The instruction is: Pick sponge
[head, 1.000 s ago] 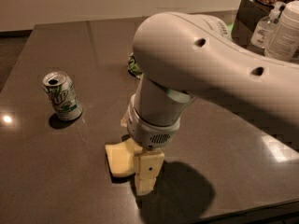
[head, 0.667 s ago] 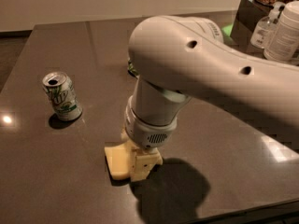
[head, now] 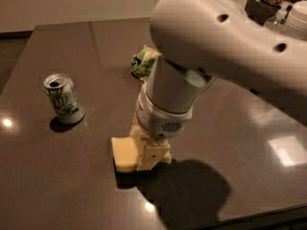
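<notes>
The sponge is a flat pale-yellow block held just above the dark table near its front middle. Its right part is hidden under my gripper. My cream-yellow gripper hangs from the big white arm and is closed on the sponge, holding it by its right half. The arm's wrist blocks the view of the gripper from above.
A green-and-white soda can stands upright to the left of the sponge. A green-and-white snack bag lies behind the arm. Jars and a bottle stand on a surface at the back right. The table's front edge shows at the lower right corner of the view.
The gripper has closed on the sponge's right part and now holds it. The arm has shifted across the view. The can and the bag have not moved on the table.
</notes>
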Robot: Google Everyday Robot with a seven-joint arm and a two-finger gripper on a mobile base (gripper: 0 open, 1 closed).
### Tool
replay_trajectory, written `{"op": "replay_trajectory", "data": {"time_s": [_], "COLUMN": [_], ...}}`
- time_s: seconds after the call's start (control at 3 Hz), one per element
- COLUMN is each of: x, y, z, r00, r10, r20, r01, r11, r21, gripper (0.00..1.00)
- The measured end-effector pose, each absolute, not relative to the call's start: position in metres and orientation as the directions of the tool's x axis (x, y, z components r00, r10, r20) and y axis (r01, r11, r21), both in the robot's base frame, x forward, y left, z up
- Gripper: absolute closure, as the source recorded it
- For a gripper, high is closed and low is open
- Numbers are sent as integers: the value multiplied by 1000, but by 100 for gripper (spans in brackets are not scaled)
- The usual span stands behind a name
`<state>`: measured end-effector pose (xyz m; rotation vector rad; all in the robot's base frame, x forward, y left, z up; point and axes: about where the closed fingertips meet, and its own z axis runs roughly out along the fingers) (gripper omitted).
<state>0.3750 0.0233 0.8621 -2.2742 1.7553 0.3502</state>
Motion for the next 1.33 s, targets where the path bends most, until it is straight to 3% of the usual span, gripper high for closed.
{"op": "replay_trajectory", "data": {"time_s": [0.33,1.33], "x": [382,393], "y": [17,5], "z": [897,963], "r00": [234,224], "r10": [-892,-853], "r20": [-387,-472], "r01": [-972,-974], "r11": [-225,-197], "r21": [-68,-107], "gripper": [100,100]}}
